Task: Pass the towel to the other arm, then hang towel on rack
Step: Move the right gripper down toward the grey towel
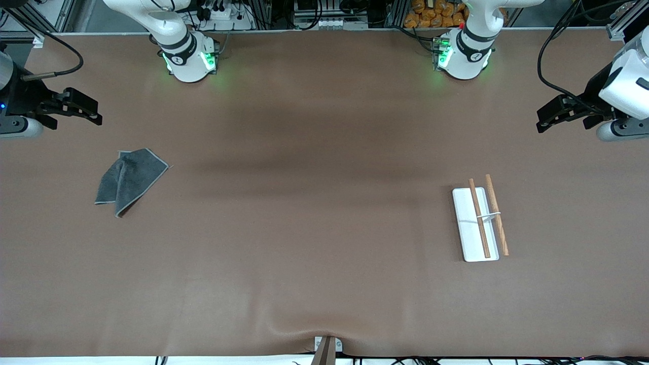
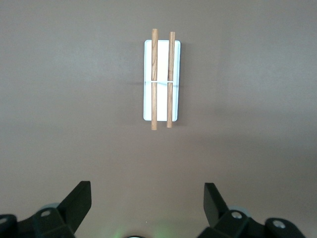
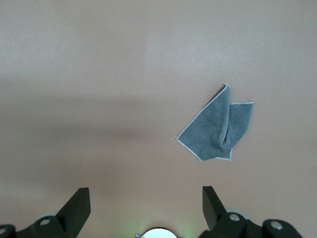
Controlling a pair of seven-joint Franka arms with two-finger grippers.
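The dark grey towel [image 1: 131, 180] lies crumpled and folded on the brown table toward the right arm's end. My right gripper [image 1: 87, 109] hangs open and empty in the air at that end, above the table a little aside from the towel [image 3: 218, 131]. In its wrist view the right gripper [image 3: 146, 201] has only bare table between its fingers. The rack [image 1: 464, 223], a white base with two wooden rods, stands toward the left arm's end. My left gripper [image 1: 545, 119] hovers open and empty at that end. The left gripper [image 2: 147, 198] looks down on the rack [image 2: 162, 99].
Both arm bases [image 1: 190, 58] [image 1: 461, 58] stand at the table's edge farthest from the front camera, with cables and clutter past it. A small bracket [image 1: 325, 349] sits at the table's nearest edge. Wide bare tabletop separates towel and rack.
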